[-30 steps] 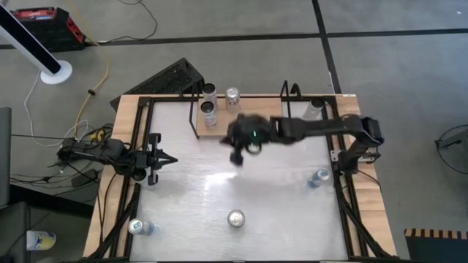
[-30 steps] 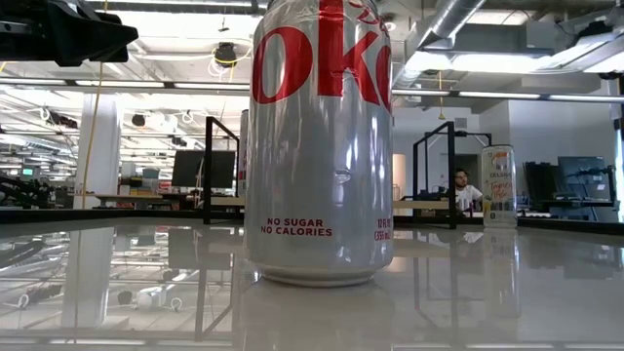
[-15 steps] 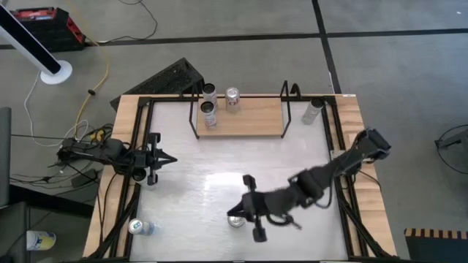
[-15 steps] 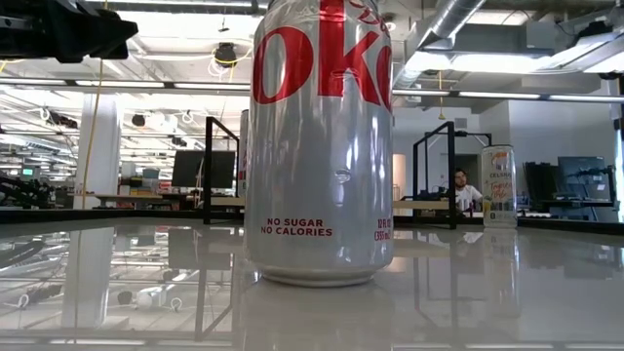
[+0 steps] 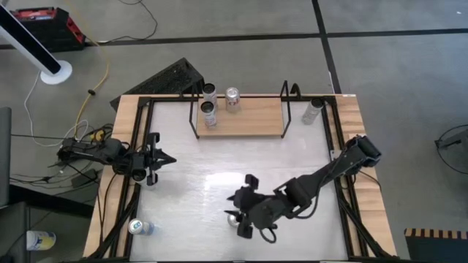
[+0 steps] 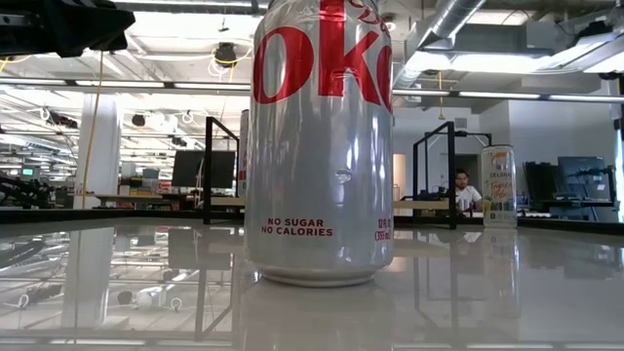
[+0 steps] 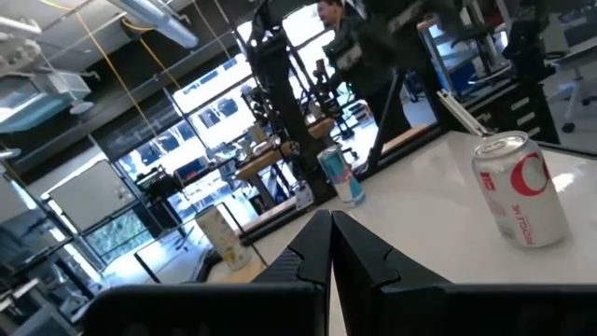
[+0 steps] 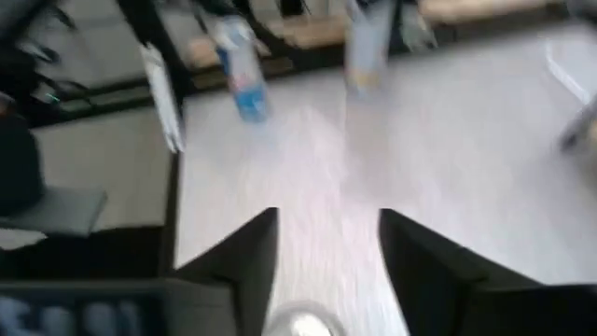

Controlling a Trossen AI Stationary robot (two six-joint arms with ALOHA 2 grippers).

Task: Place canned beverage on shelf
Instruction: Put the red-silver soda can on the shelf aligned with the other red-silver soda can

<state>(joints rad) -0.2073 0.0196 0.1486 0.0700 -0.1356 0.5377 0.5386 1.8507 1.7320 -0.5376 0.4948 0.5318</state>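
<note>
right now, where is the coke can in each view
high: coke can front centre, at the right hand
low: fills the middle
left wrist: upright, ahead
right wrist: top between open fingers
shared: white table

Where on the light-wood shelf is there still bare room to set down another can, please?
The light-wood shelf in its black wire frame is bare from the middle to its right end. Its left end is crowded by three silver cans.
</note>
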